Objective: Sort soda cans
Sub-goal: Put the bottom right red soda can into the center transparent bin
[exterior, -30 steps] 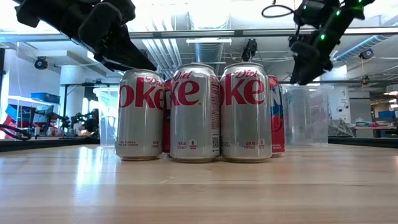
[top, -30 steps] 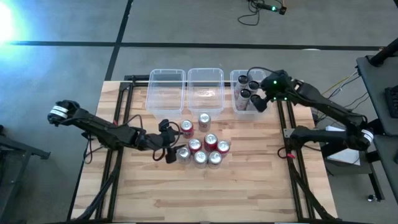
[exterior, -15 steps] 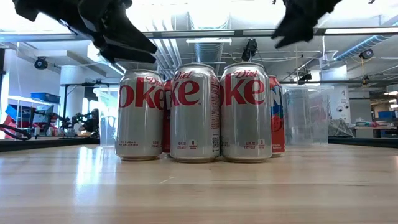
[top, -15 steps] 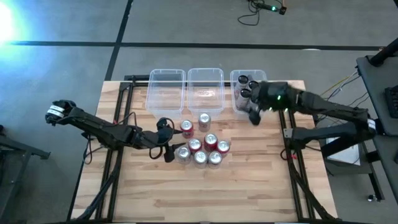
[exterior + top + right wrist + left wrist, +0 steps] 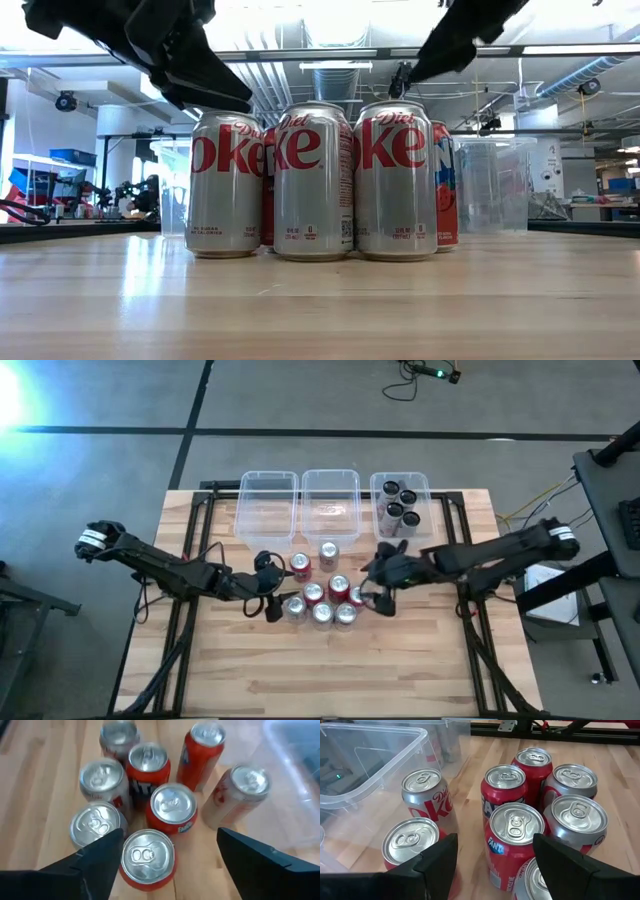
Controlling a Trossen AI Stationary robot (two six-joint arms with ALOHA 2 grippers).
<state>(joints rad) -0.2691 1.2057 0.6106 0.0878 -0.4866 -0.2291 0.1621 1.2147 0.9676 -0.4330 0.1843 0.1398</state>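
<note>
Soda cans stood in two groups. Eight formed a cluster (image 5: 325,595) near the centre of the wooden desk (image 5: 330,670): four red Fanta cans (image 5: 515,842) and four silver Diet Coke cans (image 5: 311,180), touching or just beside one another. Four black cans (image 5: 398,505) stood inside the clear bin (image 5: 425,510) at 1 o'clock on the desk. Two more clear bins (image 5: 300,510) stood at 12 o'clock, holding no cans. The left claw (image 5: 268,588) hovered above the cluster's 9 o'clock edge, its fingers (image 5: 437,862) spread wide with nothing between them. The right claw (image 5: 385,582) hovered at the cluster's 3 o'clock edge, its fingers (image 5: 255,857) likewise spread and gripping nothing, the nearest can (image 5: 146,858) below and between them.
</note>
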